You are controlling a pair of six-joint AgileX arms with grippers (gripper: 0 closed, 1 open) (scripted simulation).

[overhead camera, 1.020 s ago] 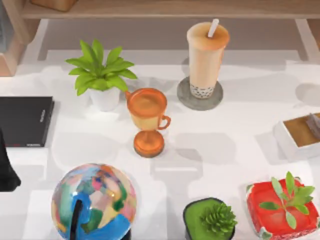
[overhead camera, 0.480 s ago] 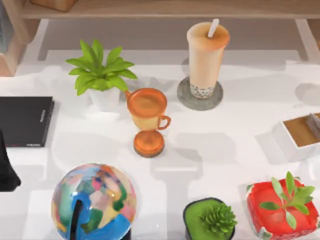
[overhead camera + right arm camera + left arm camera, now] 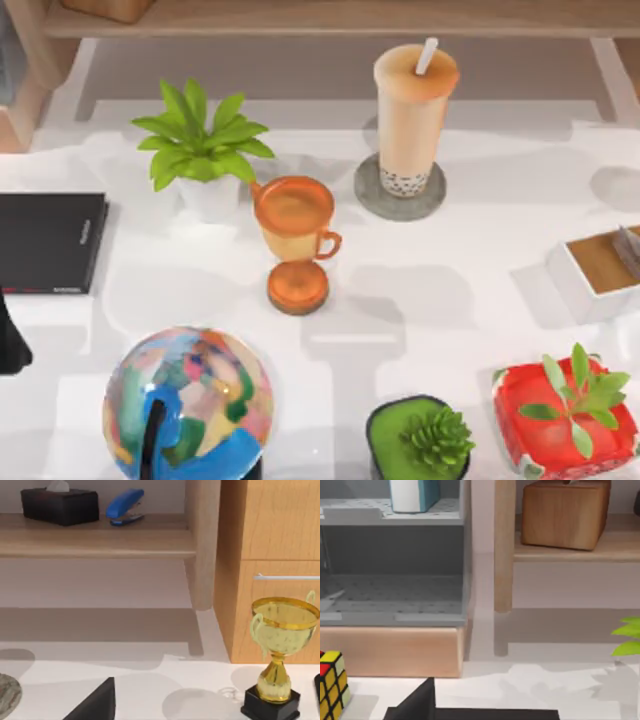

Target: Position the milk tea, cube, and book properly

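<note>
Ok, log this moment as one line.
milk tea: upright on grey coaster | cube: on table by wooden rack | book: flat on table | left arm: top view's left edge

Orange goblet (image 3: 294, 236) beside potted plant (image 3: 200, 150)

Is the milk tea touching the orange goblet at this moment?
Apart. The top view shows the milk tea standing on its grey coaster, with bare white table between the coaster and the orange goblet.

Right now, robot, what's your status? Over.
Left arm parked at table's left edge. Milk tea upright on its grey coaster; cube on table beside the black book. Orange goblet stands mid-table.
</note>
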